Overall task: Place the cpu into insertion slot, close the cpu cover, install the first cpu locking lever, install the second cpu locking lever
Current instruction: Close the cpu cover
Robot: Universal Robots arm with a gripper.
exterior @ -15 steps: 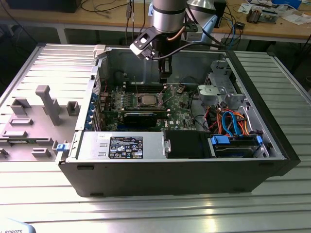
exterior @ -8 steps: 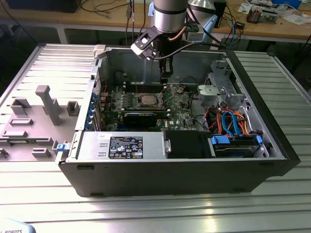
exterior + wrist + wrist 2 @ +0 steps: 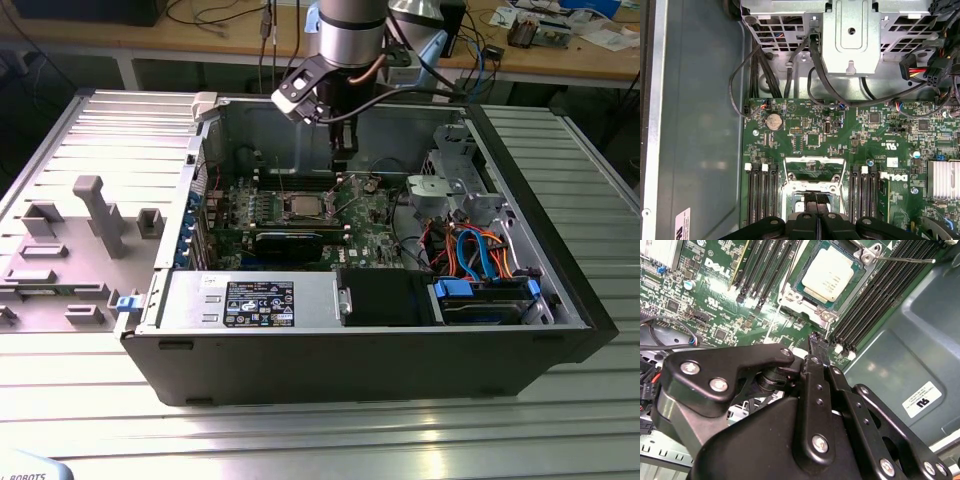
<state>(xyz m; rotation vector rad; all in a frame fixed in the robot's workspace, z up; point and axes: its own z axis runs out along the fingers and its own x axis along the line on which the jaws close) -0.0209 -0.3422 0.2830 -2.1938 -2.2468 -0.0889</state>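
Observation:
The cpu lies flat in the insertion slot on the green motherboard; in the exterior view the cpu sits mid-board. The silvery cpu cover is raised open beside the chip. A thin locking lever sticks out sideways from the socket corner, unlatched. My gripper hangs above the board, just behind the socket toward the case's back wall. Its black fingers are shut with nothing between them, and in the first wrist view the gripper hovers at the socket's edge.
Black memory slots flank the socket on both sides. A metal drive cage with bundled cables stands at the exterior view's right. A finned heatsink and a power supply sit inside the case. A grey fixture tray lies outside.

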